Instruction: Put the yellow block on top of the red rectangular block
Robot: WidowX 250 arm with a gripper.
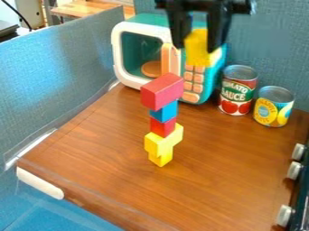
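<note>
The black two-finger tool [196, 47] grips the yellow block [197, 38] near the top of the frame, up and right of the stack and apart from it. The red rectangular wooden block [161, 91] caps that stack at centre. The carry seems in hand; next calls for centring the yellow block above the red one, then lowering gently.
</note>
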